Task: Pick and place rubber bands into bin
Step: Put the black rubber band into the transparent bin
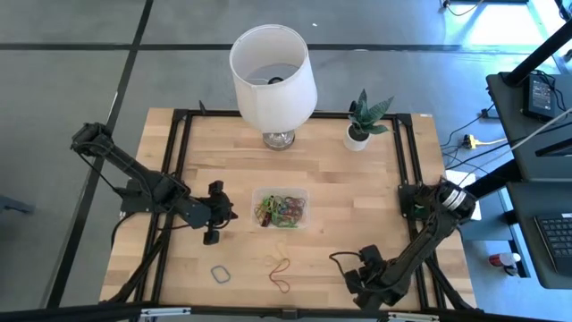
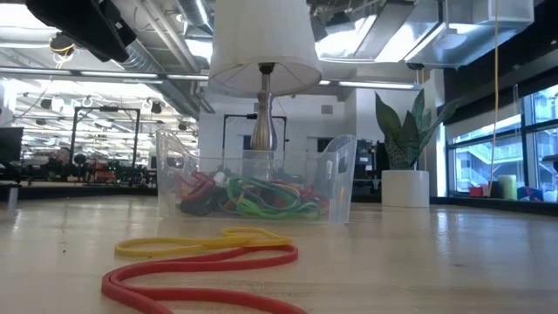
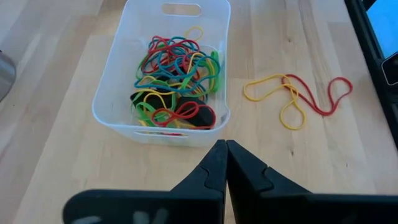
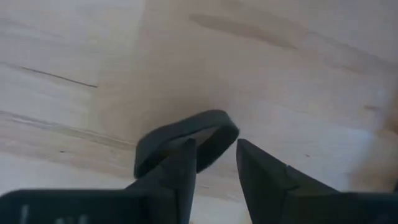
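The clear bin (image 1: 281,190) stands mid-table, and in it lies a tangle of red, green, yellow and black rubber bands (image 3: 174,81). Flat on the wood nearer the near edge lie a yellow band (image 3: 273,93), a red band (image 3: 323,102) and, further left, a grey-blue band (image 1: 220,273). My left gripper (image 3: 225,149) is shut and hovers just left of the bin, pointing at it. My right gripper (image 4: 214,152) is low at the table's near right part (image 1: 354,284), slightly open. A dark band loop (image 4: 205,127) sits at one fingertip. My right gripper points down at the wood. One fingertip (image 4: 183,155) stands in front of the dark loop's near side (image 4: 155,152). I cannot tell whether it touches the loop. The other finger is off the loop.
A white lampshade on a metal base (image 1: 273,72) stands at the far edge behind the bin. A small plant in a white pot (image 1: 357,136) is at the far right. Black frame rails (image 1: 179,161) run along the table's sides.
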`<act>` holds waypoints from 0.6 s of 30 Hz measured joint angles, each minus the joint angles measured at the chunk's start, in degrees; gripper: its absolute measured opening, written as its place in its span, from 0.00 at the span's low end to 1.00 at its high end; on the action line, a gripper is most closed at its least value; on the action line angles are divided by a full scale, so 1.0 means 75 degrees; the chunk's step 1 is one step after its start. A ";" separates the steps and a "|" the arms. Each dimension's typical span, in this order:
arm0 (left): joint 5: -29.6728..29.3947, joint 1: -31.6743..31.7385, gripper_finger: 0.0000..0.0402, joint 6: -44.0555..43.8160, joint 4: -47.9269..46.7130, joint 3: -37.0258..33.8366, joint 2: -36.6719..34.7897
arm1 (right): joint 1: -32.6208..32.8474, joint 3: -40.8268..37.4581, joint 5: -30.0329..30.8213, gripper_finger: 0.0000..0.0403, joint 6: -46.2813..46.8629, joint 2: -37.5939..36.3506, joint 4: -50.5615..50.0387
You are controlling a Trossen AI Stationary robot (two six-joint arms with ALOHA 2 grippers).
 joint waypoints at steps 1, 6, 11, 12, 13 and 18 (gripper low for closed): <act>0.0001 -0.0005 0.01 0.0000 -0.0002 0.0000 0.0000 | 0.0000 0.0000 -0.0008 0.29 -0.0006 0.0077 0.0062; 0.0004 -0.0005 0.01 0.0000 0.0003 0.0000 0.0000 | 0.0000 0.0028 0.0095 0.20 -0.0066 0.0482 0.0474; 0.0013 -0.0005 0.01 0.0003 0.0003 0.0000 0.0000 | -0.0157 0.0273 0.0211 0.03 -0.0131 0.0582 0.0360; 0.0025 -0.0003 0.01 0.0003 0.0003 0.0000 0.0000 | -0.0190 0.0464 0.0396 0.03 -0.0154 0.0618 0.0149; 0.0053 -0.0005 0.01 0.0003 0.0010 0.0000 0.0000 | -0.0250 0.0716 0.0554 0.02 -0.0189 0.0636 -0.0136; 0.0074 -0.0002 0.01 -0.0002 0.0025 0.0000 0.0000 | -0.0606 0.2323 0.1500 0.01 -0.0707 0.0590 -0.2156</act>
